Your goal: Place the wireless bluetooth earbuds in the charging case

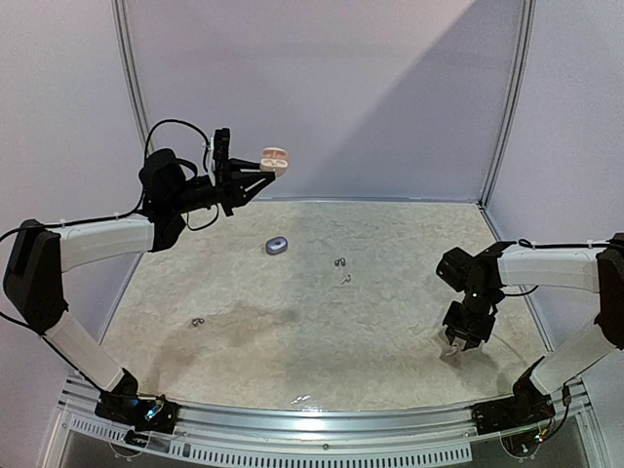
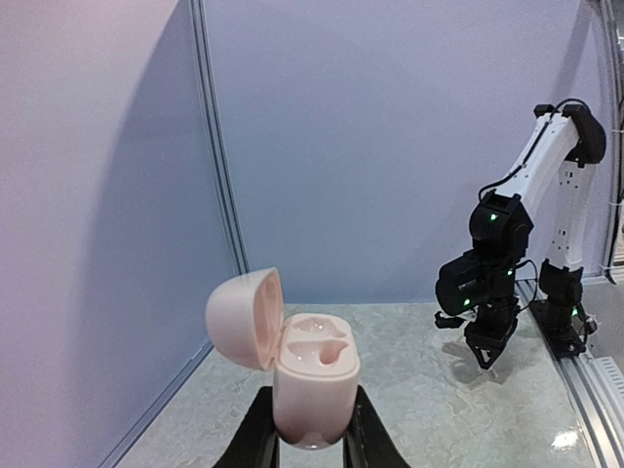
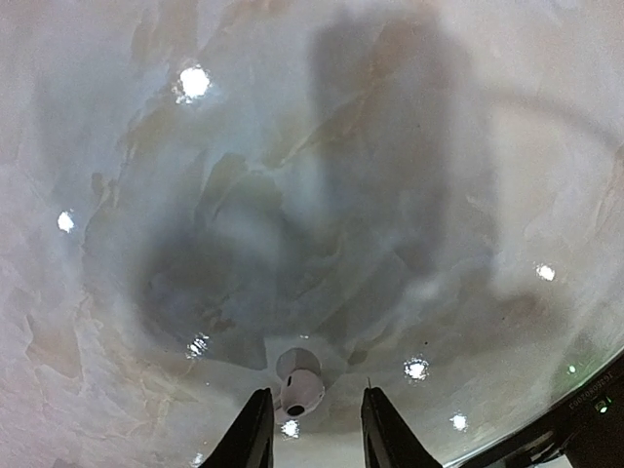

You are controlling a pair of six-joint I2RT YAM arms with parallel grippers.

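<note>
Left pincer (image 1: pixel 263 172) holds the pink charging case (image 1: pixel 275 159) aloft at far left, lid open; right pincer (image 1: pixel 456 349) hangs low over the desk (image 1: pixel 390 312), near right.

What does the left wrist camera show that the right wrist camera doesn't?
Only the left wrist view shows the pink charging case, lid open, clamped in the left hand. Only the right wrist view shows a white earbud between the parted fingers of the right hand. Both show the marbled tabletop and the right hand, which the left wrist view sees from afar.
</note>
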